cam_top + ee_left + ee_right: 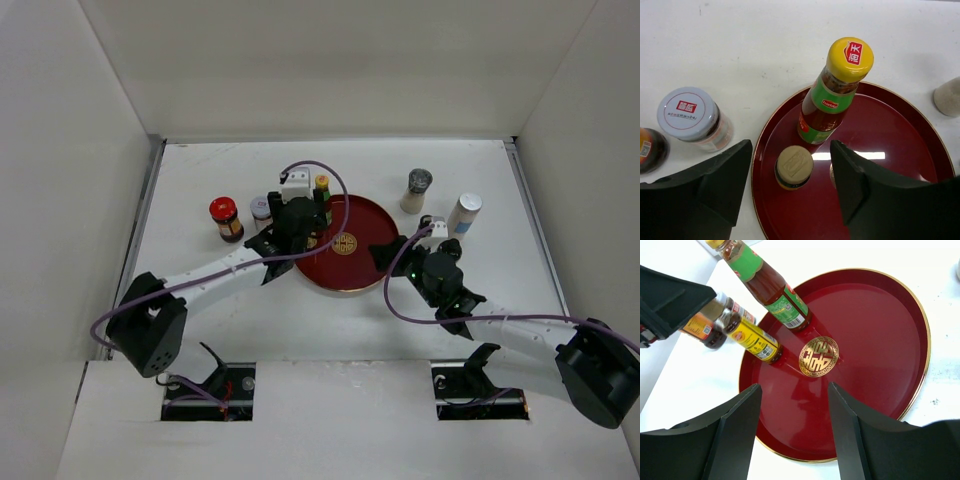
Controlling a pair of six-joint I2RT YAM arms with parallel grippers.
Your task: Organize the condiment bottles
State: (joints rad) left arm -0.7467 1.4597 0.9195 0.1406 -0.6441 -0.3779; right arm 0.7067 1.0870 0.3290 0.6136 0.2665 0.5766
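Yellow-capped bottle stands behind tan-lidded jar on tray; left hand, right hand parted.

On my left wrist feed, the slim sauce bottle has a yellow cap with a red badge — I read 天 on it in white. Its green neck label bears a red oval logo, the lettering too small to read. The white-lidded jar shows white characters on red, illegible. The dark-red tray carries a round gold ornamental character.
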